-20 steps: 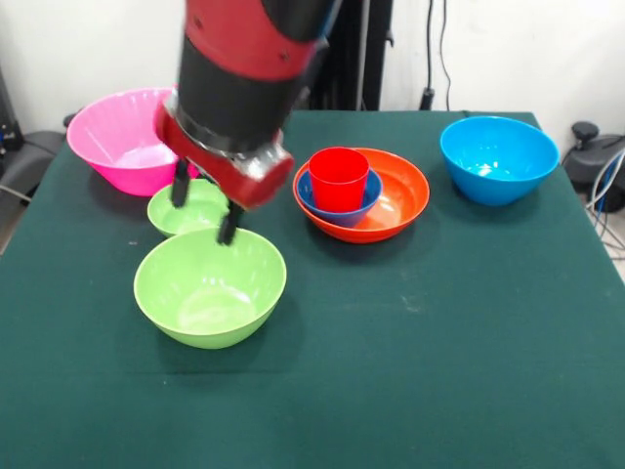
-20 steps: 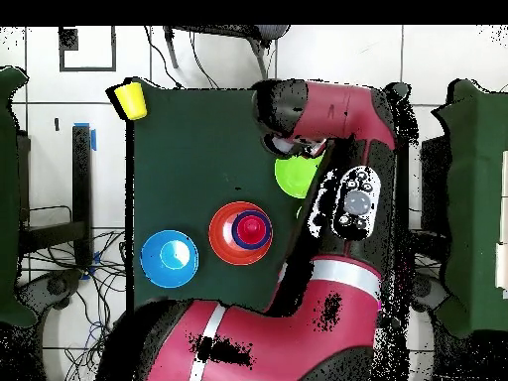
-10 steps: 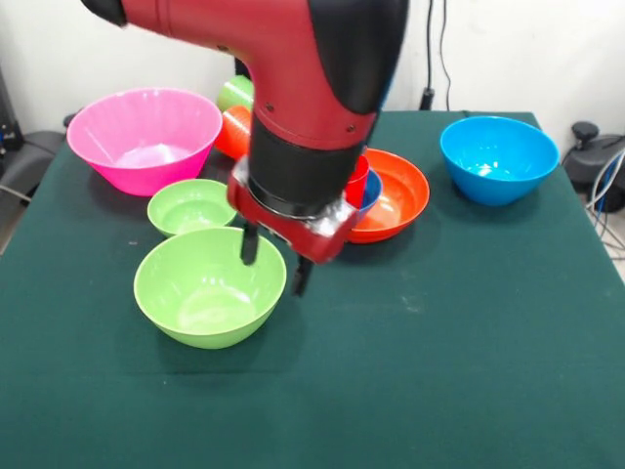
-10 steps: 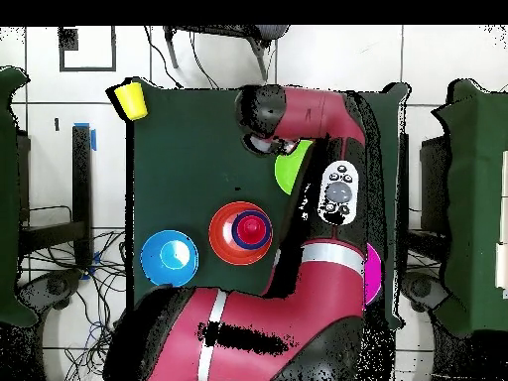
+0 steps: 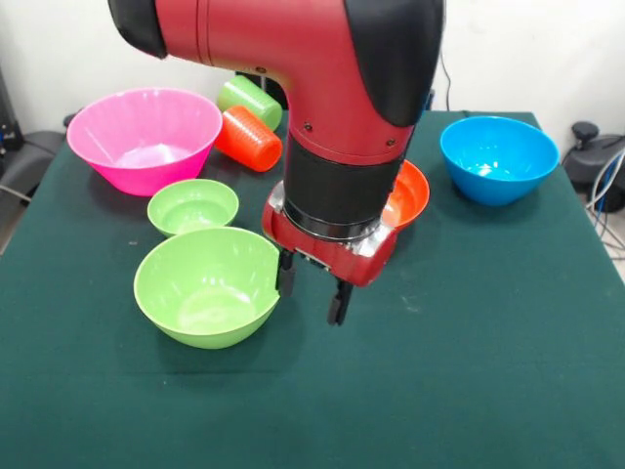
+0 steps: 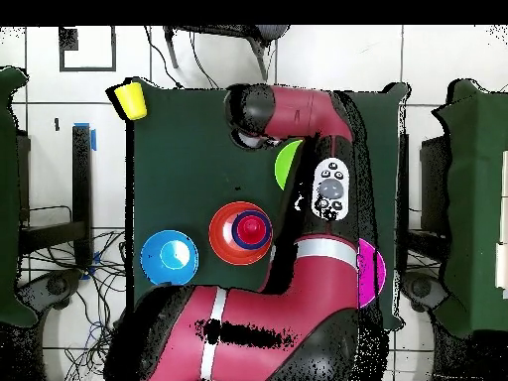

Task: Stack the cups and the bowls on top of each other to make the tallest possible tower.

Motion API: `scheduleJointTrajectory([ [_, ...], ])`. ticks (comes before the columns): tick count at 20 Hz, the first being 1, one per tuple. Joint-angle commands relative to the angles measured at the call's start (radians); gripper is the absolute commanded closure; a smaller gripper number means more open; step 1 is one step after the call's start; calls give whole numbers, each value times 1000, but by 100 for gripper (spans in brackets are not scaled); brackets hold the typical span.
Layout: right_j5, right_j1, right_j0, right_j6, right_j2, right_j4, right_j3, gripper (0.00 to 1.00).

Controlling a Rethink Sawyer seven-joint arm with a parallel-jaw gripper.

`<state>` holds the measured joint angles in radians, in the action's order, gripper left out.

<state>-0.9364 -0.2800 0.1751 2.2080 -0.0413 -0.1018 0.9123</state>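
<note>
My gripper (image 5: 311,291) is open and empty, just right of the large green bowl (image 5: 208,283), with one finger (image 5: 286,277) close beside its rim. The small green bowl (image 5: 192,205) and the huge pink bowl (image 5: 145,137) stand behind it. An orange cup (image 5: 249,138) and a light green cup (image 5: 248,98) lie on their sides at the back. The wide orange bowl (image 5: 410,191) is mostly hidden by the arm. The overhead view shows it (image 6: 222,238) holding the small dark blue bowl (image 6: 264,236) with the red cup (image 6: 251,229) inside. The large blue bowl (image 5: 498,156) stands far right.
A yellow cup (image 6: 130,97) sits at a table corner in the overhead view. The arm (image 5: 332,107) covers the middle of the table in the front view. The green cloth (image 5: 469,352) runs on in front and to the right of the gripper.
In the front view my gripper has moved right and toward the camera, from over the small green bowl across the large green bowl to just past its right rim. It stayed open.
</note>
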Motion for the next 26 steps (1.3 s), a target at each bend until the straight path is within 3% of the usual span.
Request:
scheduleJointTrajectory([
  [1, -17, 13, -32, -133, 107, -35, 45, 0],
  [13, -128, 68, -86, -154, 37, -103, -53, 0],
  [17, -113, 87, -102, -132, 17, -123, -68, 0],
  [22, -94, 64, -94, -135, 15, -120, -39, 0],
  [26, -91, -9, -89, -150, -8, -126, 31, 0],
])
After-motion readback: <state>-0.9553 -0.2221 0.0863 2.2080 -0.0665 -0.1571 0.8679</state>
